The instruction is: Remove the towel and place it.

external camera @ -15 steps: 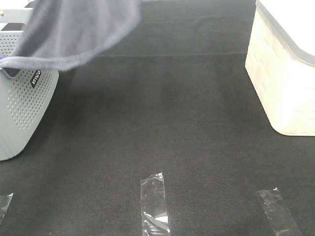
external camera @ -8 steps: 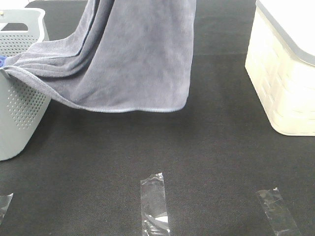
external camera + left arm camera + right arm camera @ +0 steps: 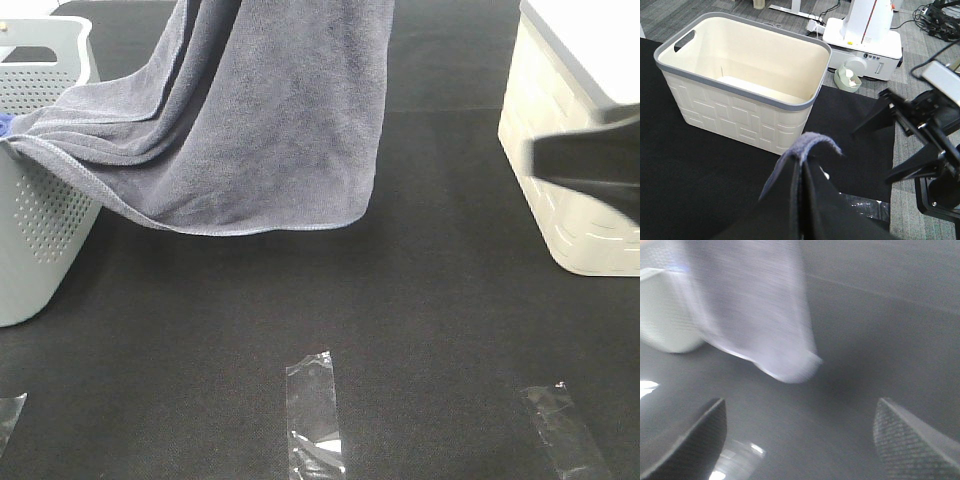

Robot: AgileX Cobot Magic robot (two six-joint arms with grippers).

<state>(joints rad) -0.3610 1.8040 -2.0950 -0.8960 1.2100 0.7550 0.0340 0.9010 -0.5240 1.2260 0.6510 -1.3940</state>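
Left wrist view: left gripper point(image 3: 802, 170) pinches a towel point(image 3: 817, 146) fold, holding it high so it drapes off the grey basket point(image 3: 40, 230); right gripper point(image 3: 800, 427) gapes empty, likely eyeing its hanging edge.

Towel point(image 3: 270, 120): cloth, terry or microfibre by the look, short fuzzy pile, matt; I see a smoother stitched hem along its edge. Grey basket point(image 3: 40, 230): hard plastic, perforated wall, matt with a faint sheen. Cream basket point(image 3: 740, 115): moulded plastic, raised block pattern outside, smooth satin inside, grey plastic rim point(image 3: 740, 87). Table cover point(image 3: 420, 320): black fabric, felt-like, fine rough weave, fully matt from where I sit. Tape strips point(image 3: 315, 410): clear film, glossy, wrinkled, catching glare. Right gripper point(image 3: 800, 435) finger pads point(image 3: 910, 445): dark, finely dotted grip texture, matt, though my view there is blurred
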